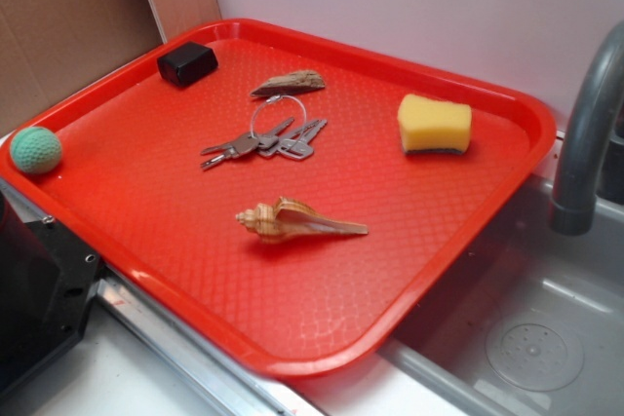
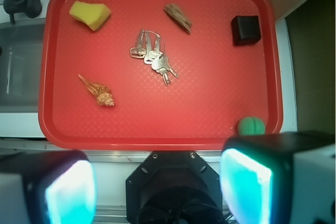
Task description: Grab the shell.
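The shell [image 1: 297, 220] is tan and cream with a ribbed whorl and a long pointed tail. It lies on its side on the red tray [image 1: 439, 241], a little in front of the middle. In the wrist view the shell [image 2: 98, 92] sits at the tray's left, tail pointing up-left. My gripper [image 2: 157, 190] hangs high above the robot base, off the tray's near edge and well apart from the shell. Its two fingers [image 2: 71, 192] glow cyan and stand wide apart with nothing between them. The gripper does not show in the exterior view.
On the tray also lie a yellow sponge [image 1: 434, 125], a bunch of keys [image 1: 263, 141], a brown bark-like piece of wood, a black block [image 1: 187, 63] and a green ball [image 1: 36, 150]. A grey faucet [image 1: 590, 133] and sink [image 1: 526, 338] stand at right.
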Robot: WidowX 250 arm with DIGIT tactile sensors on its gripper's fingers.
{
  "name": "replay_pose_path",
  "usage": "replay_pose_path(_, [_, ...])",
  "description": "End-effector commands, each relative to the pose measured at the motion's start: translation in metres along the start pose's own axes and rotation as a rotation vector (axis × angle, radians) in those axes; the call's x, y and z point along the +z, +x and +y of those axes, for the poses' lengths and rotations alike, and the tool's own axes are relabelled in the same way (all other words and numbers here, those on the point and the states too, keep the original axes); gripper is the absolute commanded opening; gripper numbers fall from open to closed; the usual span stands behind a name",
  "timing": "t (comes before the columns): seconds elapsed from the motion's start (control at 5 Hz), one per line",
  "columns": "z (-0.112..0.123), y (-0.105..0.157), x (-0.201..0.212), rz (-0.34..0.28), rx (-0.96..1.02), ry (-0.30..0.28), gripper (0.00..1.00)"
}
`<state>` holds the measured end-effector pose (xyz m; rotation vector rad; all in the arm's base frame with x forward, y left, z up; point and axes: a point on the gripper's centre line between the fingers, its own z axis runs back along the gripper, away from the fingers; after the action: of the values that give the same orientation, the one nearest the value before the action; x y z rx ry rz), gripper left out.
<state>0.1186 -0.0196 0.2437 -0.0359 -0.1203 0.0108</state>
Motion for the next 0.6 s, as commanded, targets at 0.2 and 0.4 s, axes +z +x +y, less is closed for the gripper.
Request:
replay_pose_path(0.2, [-0.003,0.046,-0.014,0.03,0.018,0.009,1.0])
replay_pose_path(0.4, [-0.016,0.082,-0.033,0.069,-0.058,0.014,1.0])
